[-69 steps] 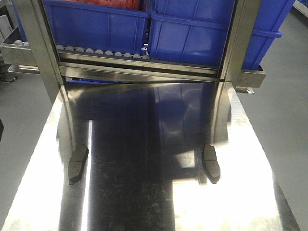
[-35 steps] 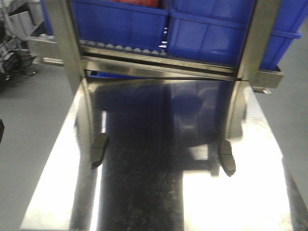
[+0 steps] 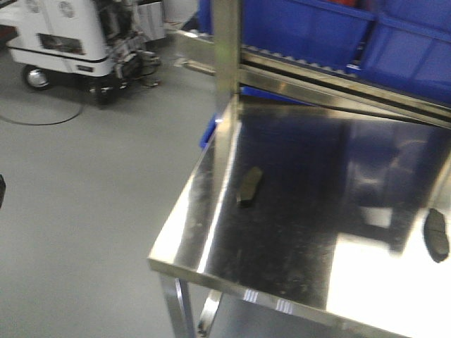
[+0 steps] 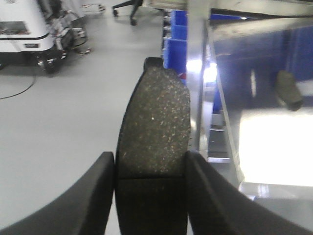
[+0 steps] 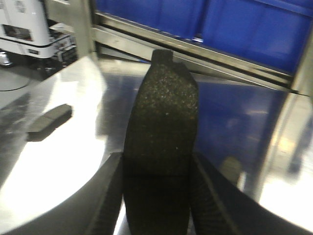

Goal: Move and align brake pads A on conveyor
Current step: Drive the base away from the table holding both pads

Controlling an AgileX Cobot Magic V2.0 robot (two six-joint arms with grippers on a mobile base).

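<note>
Two brake pads A lie on the shiny steel table: one (image 3: 249, 186) near its left edge, the other (image 3: 436, 234) at the frame's right edge. In the left wrist view my left gripper (image 4: 149, 161) is shut on a third dark speckled pad (image 4: 154, 117), held out over the grey floor beside the table; a table pad (image 4: 288, 89) shows far right. My right gripper (image 5: 156, 164) is shut on a fourth pad (image 5: 164, 107) above the tabletop, with a table pad (image 5: 49, 121) to its left. The conveyor is out of view.
The steel table (image 3: 211, 271) ends in a sharp front-left corner with an upright post (image 3: 227, 49) at the back. Blue bins (image 3: 317, 28) sit on a roller rack behind it. A white wheeled machine (image 3: 63, 39) and a floor cable (image 3: 42, 120) are at the far left.
The front view has swung left: the table slid to the right of the frame, and the floor and white machine came into view. The two table pads keep their places.
</note>
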